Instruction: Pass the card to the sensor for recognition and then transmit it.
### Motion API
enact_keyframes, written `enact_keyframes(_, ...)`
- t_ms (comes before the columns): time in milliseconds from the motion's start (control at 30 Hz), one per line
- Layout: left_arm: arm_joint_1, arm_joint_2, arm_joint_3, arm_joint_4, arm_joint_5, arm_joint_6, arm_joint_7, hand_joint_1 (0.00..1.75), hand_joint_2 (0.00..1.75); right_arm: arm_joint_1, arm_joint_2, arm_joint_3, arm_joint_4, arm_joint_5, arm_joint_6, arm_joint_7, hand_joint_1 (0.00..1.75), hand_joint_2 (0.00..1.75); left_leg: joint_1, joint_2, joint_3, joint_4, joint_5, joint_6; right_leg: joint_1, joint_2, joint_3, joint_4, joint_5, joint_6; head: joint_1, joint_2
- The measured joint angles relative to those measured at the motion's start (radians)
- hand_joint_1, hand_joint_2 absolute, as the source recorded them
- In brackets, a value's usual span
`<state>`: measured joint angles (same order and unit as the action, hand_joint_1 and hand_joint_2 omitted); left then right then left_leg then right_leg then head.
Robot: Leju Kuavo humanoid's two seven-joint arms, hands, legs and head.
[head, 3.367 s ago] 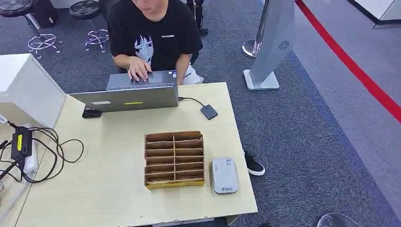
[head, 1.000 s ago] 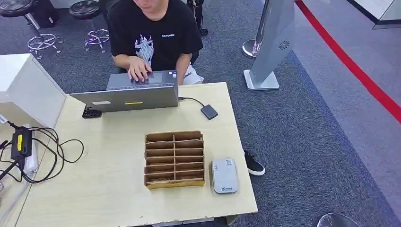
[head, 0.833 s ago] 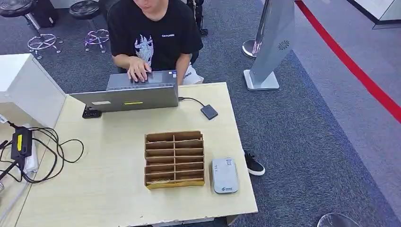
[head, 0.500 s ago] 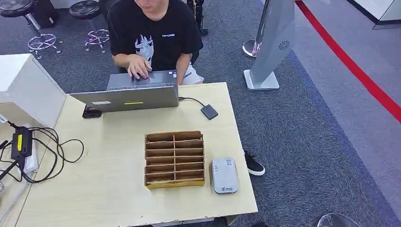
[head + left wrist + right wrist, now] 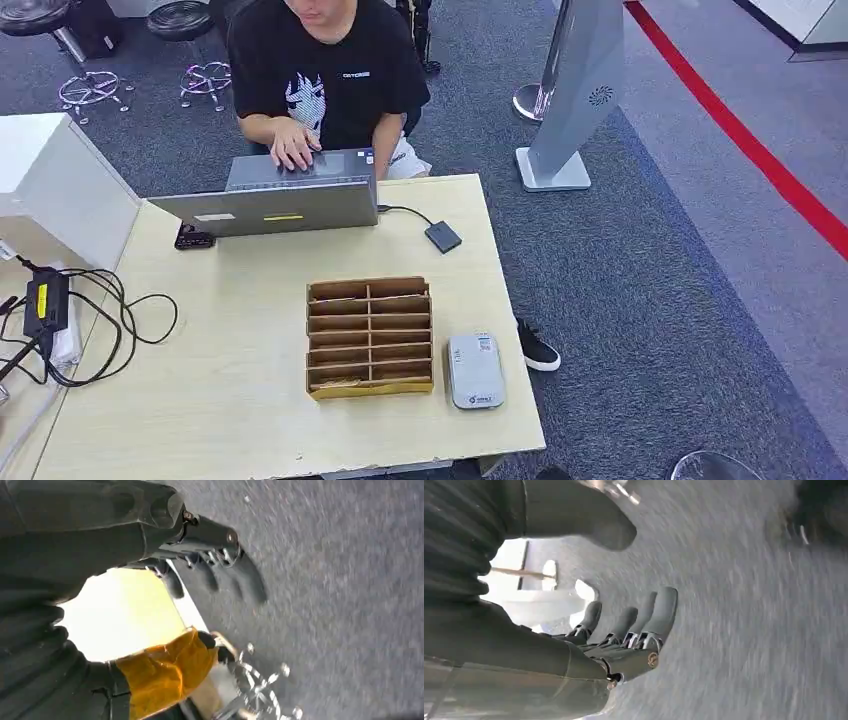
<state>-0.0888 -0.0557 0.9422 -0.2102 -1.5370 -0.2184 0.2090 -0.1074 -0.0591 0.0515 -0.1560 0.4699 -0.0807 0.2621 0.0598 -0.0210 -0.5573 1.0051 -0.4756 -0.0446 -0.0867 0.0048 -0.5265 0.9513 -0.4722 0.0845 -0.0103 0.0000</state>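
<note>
The sensor [image 5: 474,370] lies unmoved beside the card rack [image 5: 369,337]; both hands hang open, empty.

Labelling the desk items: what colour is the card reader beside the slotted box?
Light grey, seen best in the head view: card reader.

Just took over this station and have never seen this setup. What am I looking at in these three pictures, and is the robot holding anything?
The wide picture is from the robot's head, looking down at a table. On it stand a cardboard card rack, a grey card reader beside it, a laptop that a person is typing on, and cables. The two blurry pictures come from cameras at the wrists. The left hand and right hand hang over carpet, fingers apart, holding nothing.
</note>
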Motion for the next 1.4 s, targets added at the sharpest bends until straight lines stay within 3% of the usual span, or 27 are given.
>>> enact_keyframes(67, 0.000, 0.003, 0.001, 0.000, 0.007, 0.108, 0.023, 0.00, 1.75, -0.003, -0.013, -0.016, 0.000, -0.045, -0.086, -0.004, 0.00, 1.75, 0.000, 0.000, 0.000, 0.000, 0.000, 0.000, 0.000, 0.000, 0.000, 0.000, 0.000, 0.000, 0.000, 0.000)
enact_keyframes(133, -0.001, 0.014, 0.008, 0.000, 0.019, 0.155, 0.026, 0.00, 1.75, -0.003, -0.025, -0.036, 0.000, -0.061, -0.064, -0.020, 0.00, 1.75, 0.000, 0.000, 0.000, 0.000, 0.000, 0.000, 0.000, 0.000, 0.000, 0.000, 0.000, 0.000, 0.000, 0.000)
enact_keyframes(167, -0.002, 0.027, 0.011, 0.000, 0.021, 0.147, 0.020, 0.00, 1.75, -0.002, -0.031, -0.040, 0.000, -0.060, -0.021, -0.029, 0.00, 0.00, 0.000, 0.000, 0.001, 0.000, 0.000, 0.000, 0.000, 0.000, 0.000, 0.000, 0.000, 0.000, 0.000, 0.000)
enact_keyframes(233, -0.002, 0.034, 0.013, 0.000, 0.021, 0.127, 0.007, 0.00, 1.75, -0.002, -0.035, -0.041, 0.000, -0.052, 0.036, -0.035, 0.00, 0.00, 0.000, 0.000, 0.001, 0.000, 0.000, 0.000, 0.000, 0.001, 0.000, 0.000, 0.000, 0.000, 0.000, 0.000)
enact_keyframes(333, -0.003, 0.036, 0.013, 0.000, 0.002, 0.036, -0.026, 0.00, 1.75, -0.002, -0.031, -0.032, 0.000, -0.003, 0.174, -0.030, 0.00, 0.00, 0.000, 0.000, 0.001, 0.000, 0.000, 0.000, 0.000, 0.001, 0.000, 0.000, 0.000, 0.000, 0.000, 0.000)
enact_keyframes(400, -0.003, 0.033, 0.010, 0.000, -0.001, 0.001, -0.032, 0.00, 1.75, 0.001, -0.018, -0.023, 0.001, 0.010, 0.183, 0.012, 0.00, 0.00, 0.000, 0.000, 0.000, 0.000, 0.000, 0.000, 0.000, 0.001, 0.000, 0.000, 0.000, 0.000, 0.000, 0.000)
enact_keyframes(433, -0.002, 0.027, 0.004, 0.000, -0.001, 0.003, -0.032, 0.00, 1.75, 0.005, -0.012, -0.019, 0.001, 0.011, 0.143, 0.031, 0.00, 1.75, 0.000, 0.000, 0.000, 0.000, 0.000, 0.000, 0.000, 0.000, 0.000, 0.000, 0.000, 0.000, -0.001, 0.000)
enact_keyframes(500, -0.001, 0.018, 0.002, 0.000, 0.000, 0.055, -0.013, 0.00, 1.75, 0.008, -0.008, -0.022, 0.000, -0.012, -0.016, 0.043, 0.00, 1.75, 0.000, 0.000, 0.000, 0.000, 0.000, 0.000, 0.000, 0.000, 0.000, 0.000, 0.000, 0.000, 0.000, 0.000)
enact_keyframes(567, -0.001, 0.017, 0.002, 0.000, 0.003, 0.124, 0.004, 0.00, 1.75, 0.008, -0.019, -0.037, 0.000, -0.038, -0.092, 0.037, 0.00, 1.75, 0.000, 0.000, 0.000, 0.000, 0.000, 0.000, 0.000, 0.001, 0.000, 0.000, 0.000, 0.000, 0.000, 0.000)
enact_keyframes(633, -0.001, 0.023, 0.003, 0.000, 0.009, 0.172, 0.009, 0.00, 1.75, 0.008, -0.034, -0.054, 0.000, -0.056, -0.079, 0.022, 0.00, 1.75, 0.000, 0.000, 0.000, 0.000, 0.000, 0.000, 0.000, 0.000, 0.000, 0.000, 0.000, 0.000, 0.000, 0.000)
enact_keyframes(700, -0.002, 0.031, 0.004, 0.000, 0.011, 0.161, 0.002, 0.00, 1.75, 0.009, -0.040, -0.063, 0.000, -0.052, -0.024, 0.015, 0.00, 1.75, 0.000, 0.000, 0.001, 0.000, 0.000, 0.000, 0.000, 0.000, 0.000, 0.000, 0.000, 0.000, 0.000, 0.000)
enact_keyframes(800, -0.003, 0.036, 0.004, 0.001, 0.002, 0.059, -0.041, 0.00, 1.75, 0.010, -0.039, -0.050, 0.001, 0.002, 0.170, -0.006, 0.00, 1.75, 0.000, 0.000, 0.001, 0.000, 0.000, 0.000, 0.000, 0.001, -0.001, 0.001, 0.000, 0.000, 0.000, 0.000)
enact_keyframes(867, -0.003, 0.034, 0.003, 0.003, 0.000, -0.006, -0.055, 0.00, 1.75, 0.011, -0.027, -0.044, 0.001, 0.001, 0.223, -0.014, 0.00, 1.75, 0.000, 0.000, 0.001, 0.000, 0.000, 0.000, 0.000, 0.001, -0.001, 0.001, 0.000, 0.000, 0.000, 0.000)
enact_keyframes(933, -0.003, 0.024, 0.003, 0.004, 0.000, -0.055, -0.063, 0.00, 1.75, 0.013, -0.010, -0.038, 0.001, 0.010, 0.180, 0.000, 0.00, 1.75, 0.000, 0.000, 0.000, 0.000, 0.000, 0.000, 0.000, 0.001, 0.000, 0.001, 0.000, 0.000, 0.000, 0.000)
enact_keyframes(967, -0.002, 0.018, 0.003, 0.004, 0.000, -0.051, -0.063, 0.00, 1.75, 0.011, -0.004, -0.036, 0.001, 0.014, 0.126, 0.015, 0.00, 1.75, 0.000, 0.000, 0.000, 0.000, 0.000, 0.000, 0.000, 0.001, 0.000, 0.001, 0.000, 0.000, -0.001, 0.000)
enact_keyframes(1000, -0.001, 0.013, 0.003, 0.004, 0.000, -0.030, -0.059, 0.00, 1.75, 0.010, -0.003, -0.036, 0.001, 0.013, 0.057, 0.027, 0.00, 1.75, 0.000, 0.000, 0.000, 0.000, 0.000, 0.000, 0.000, 0.001, 0.000, 0.001, 0.000, 0.000, 0.000, 0.000)
enact_keyframes(1067, 0.000, 0.004, 0.003, 0.004, 0.002, 0.090, -0.032, 0.00, 1.75, 0.008, -0.009, -0.045, 0.000, -0.027, -0.060, 0.021, 0.00, 1.75, 0.000, 0.000, 0.000, 0.000, 0.000, 0.000, 0.000, 0.000, 0.000, 0.000, 0.000, 0.000, 0.001, 0.000)
enact_keyframes(1133, -0.001, 0.010, 0.003, 0.004, 0.006, 0.172, -0.027, 0.00, 1.75, 0.007, -0.023, -0.067, 0.000, -0.059, -0.040, 0.004, 0.00, 1.75, 0.000, 0.000, 0.000, 0.001, 0.000, 0.000, 0.000, 0.000, 0.000, 0.000, 0.000, 0.000, 0.000, 0.000)
enact_keyframes(1233, -0.005, 0.029, 0.004, 0.004, 0.002, 0.177, -0.043, 0.00, 1.75, 0.011, -0.028, -0.079, 0.000, -0.054, 0.087, -0.015, 0.00, 1.75, 0.000, 0.000, 0.001, 0.000, 0.000, 0.000, 0.000, 0.001, -0.001, 0.001, 0.000, 0.000, 0.000, 0.000)
enact_keyframes(1333, -0.017, 0.036, 0.003, 0.004, -0.002, 0.115, -0.067, 0.00, 1.75, 0.018, -0.023, -0.077, 0.001, -0.026, 0.225, -0.018, 0.00, 1.75, 0.000, 0.000, 0.001, 0.000, 0.000, 0.000, 0.000, 0.001, -0.001, 0.002, 0.000, 0.000, 0.000, 0.000)
enact_keyframes(1400, -0.022, 0.035, 0.000, 0.004, -0.002, 0.032, -0.074, 0.00, 1.75, 0.022, -0.008, -0.069, 0.001, -0.003, 0.200, 0.002, 0.00, 1.75, 0.000, 0.000, 0.001, 0.000, 0.000, 0.000, 0.000, 0.001, -0.001, 0.002, 0.000, 0.000, -0.001, 0.000)
